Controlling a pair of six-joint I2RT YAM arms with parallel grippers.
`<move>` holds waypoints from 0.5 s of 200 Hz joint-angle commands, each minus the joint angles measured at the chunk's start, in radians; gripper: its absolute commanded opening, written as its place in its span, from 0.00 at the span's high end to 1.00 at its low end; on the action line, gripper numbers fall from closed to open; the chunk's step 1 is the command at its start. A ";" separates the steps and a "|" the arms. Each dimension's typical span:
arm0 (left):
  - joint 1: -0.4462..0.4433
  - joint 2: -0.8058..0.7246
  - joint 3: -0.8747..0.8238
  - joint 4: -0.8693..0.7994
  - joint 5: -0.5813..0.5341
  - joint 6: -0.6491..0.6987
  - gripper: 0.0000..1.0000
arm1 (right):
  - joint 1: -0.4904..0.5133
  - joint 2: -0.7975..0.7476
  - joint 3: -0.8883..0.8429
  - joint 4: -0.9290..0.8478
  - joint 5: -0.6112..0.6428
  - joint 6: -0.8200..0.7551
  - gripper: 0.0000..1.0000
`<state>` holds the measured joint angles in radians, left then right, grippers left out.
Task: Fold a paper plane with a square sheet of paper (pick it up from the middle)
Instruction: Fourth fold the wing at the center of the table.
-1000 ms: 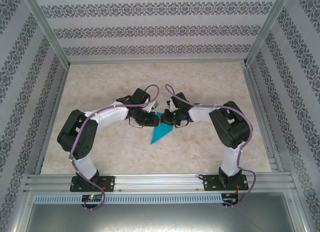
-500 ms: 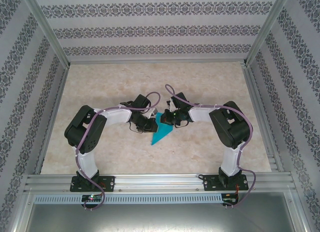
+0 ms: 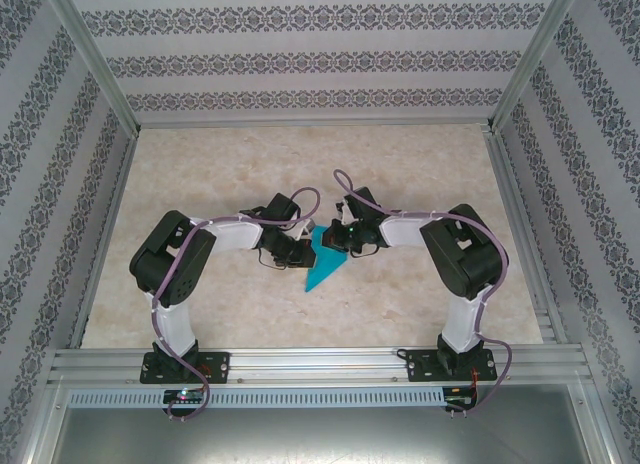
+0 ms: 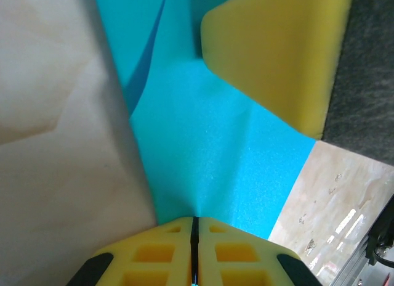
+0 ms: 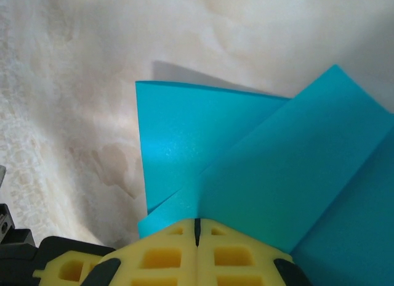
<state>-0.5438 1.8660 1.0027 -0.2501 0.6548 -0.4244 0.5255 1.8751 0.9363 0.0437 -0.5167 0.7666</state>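
Step in hand: judged to be a fold in progress, with both tools working the same sheet at mid-bench.
Paper sheet [image 3: 323,266]: lies near the middle of the bench [image 3: 400,164], between the two tools. It is already partly folded into a pointed shape, tip toward the near left. The right wrist view shows overlapping layers, and a shadow along one edge suggests that part stands off the bench.
Left tool [image 4: 194,223]: closed, yellow pads meeting on a thin seam. The cyan paper narrows towards that seam and runs beneath the tips, so it reads as pressing on the sheet.
Right tool [image 5: 197,224]: closed the same way, with the layered edge of the sheet running beneath its tips; reads as pressing down. One of its pads [image 4: 277,52] lies against the paper just ahead of the left tool.
Method advised: hold one tool as anchor and move the other slowly. Line up the edges before pressing the crease.
Risk: thin paper may tear or wrinkle if the tools pull apart. The tools work close together, so contact between them is possible.
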 commanded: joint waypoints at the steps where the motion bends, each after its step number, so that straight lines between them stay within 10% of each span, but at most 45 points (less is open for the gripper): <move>1: -0.012 0.031 -0.056 -0.017 -0.079 0.012 0.89 | -0.008 -0.035 -0.050 0.009 -0.026 0.053 0.94; 100: -0.012 0.024 -0.136 0.031 -0.137 0.081 0.91 | 0.046 -0.093 -0.129 0.273 0.027 0.318 0.95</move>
<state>-0.5438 1.8381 0.9371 -0.1562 0.6537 -0.3935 0.5484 1.8050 0.8028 0.2466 -0.5285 1.0073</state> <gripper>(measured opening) 0.096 0.059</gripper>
